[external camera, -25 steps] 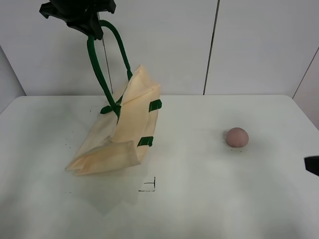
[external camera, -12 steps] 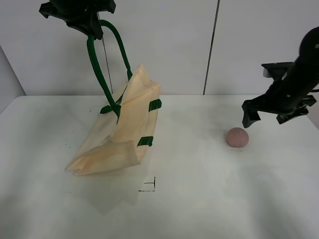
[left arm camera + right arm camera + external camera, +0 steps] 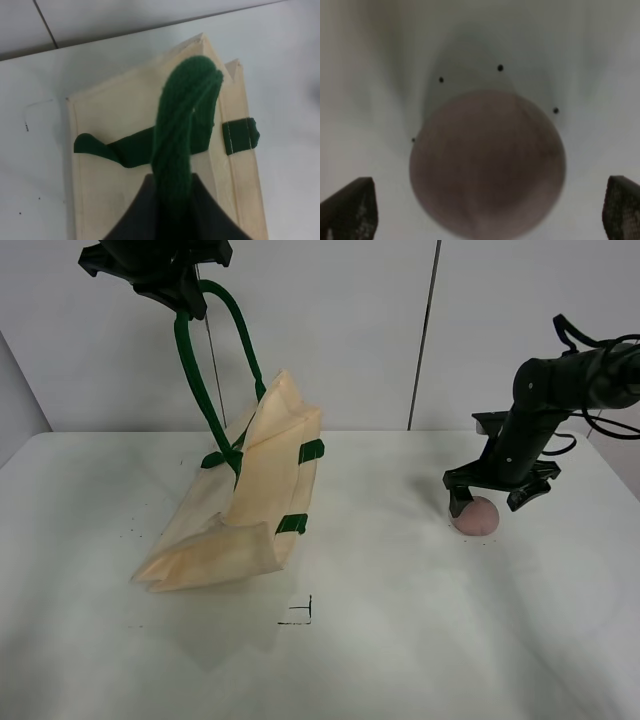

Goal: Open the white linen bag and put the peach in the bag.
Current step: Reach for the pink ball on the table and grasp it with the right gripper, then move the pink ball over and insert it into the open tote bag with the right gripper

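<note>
The white linen bag (image 3: 245, 505) hangs tilted at the left of the table, its lower end resting on the surface. My left gripper (image 3: 178, 288) is shut on its dark green strap handle (image 3: 200, 380) high above the table. The left wrist view shows the handle (image 3: 182, 135) running down to the cream cloth (image 3: 105, 200). The peach (image 3: 477, 516) lies on the table at the right. My right gripper (image 3: 492, 498) is open and straddles the peach from above. In the right wrist view the peach (image 3: 487, 162) fills the middle, with a fingertip (image 3: 350, 210) at each side.
A small black corner mark (image 3: 300, 613) is drawn on the white table (image 3: 400, 640) in front of the bag. A white panelled wall (image 3: 330, 330) stands behind the table. Small black dots (image 3: 500, 67) speckle the table around the peach.
My right arm has come in from the right and dropped down over the peach. The left gripper and the bag have not moved.
</note>
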Motion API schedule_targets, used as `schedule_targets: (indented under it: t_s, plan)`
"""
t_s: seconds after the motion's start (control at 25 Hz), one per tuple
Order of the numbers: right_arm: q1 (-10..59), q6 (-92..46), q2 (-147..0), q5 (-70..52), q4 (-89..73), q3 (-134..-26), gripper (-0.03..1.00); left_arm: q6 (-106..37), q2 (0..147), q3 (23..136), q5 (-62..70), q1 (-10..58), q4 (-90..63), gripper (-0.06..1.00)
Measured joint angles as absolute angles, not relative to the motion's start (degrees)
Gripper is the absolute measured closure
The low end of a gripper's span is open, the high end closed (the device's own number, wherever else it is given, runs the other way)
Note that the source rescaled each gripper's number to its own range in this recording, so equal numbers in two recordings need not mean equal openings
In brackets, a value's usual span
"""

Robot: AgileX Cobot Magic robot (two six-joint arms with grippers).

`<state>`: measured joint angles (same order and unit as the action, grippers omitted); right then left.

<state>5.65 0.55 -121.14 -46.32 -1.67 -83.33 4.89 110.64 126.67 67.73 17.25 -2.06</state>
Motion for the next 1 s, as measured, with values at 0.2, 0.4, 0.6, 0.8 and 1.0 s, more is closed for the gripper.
schedule_targets:
  t_s: [0.2, 0.4, 0.6, 0.8, 1.0]
  plan:
    - [5.65, 0.84, -122.58, -45.77, -2.58, -83.44, 0.13, 4.89, 110.64, 126.67, 67.73, 17.25, -2.06, 0.94]
    - [5.65, 0.91, -122.52, -45.29, -3.07, -83.82, 0.90, 4.89, 110.59, 126.67, 67.73, 17.25, -2.06, 0.94]
    - [5.65, -2.63, -120.60, -46.62, -7.98, -85.11, 0.97, 4.89, 109.48, 126.67, 67.73, 17.25, -2.06, 0.94]
    - [5.65, -8.62, -117.28, -54.05, -21.21, -96.09, 0.97, 4.89, 108.35, 126.67, 67.73, 17.25, -2.02, 0.94]
    - [8.21, -12.68, -116.92, -59.24, -33.17, -108.29, 0.97, 4.89, 108.30, 126.67, 67.73, 17.25, -2.02, 0.94]
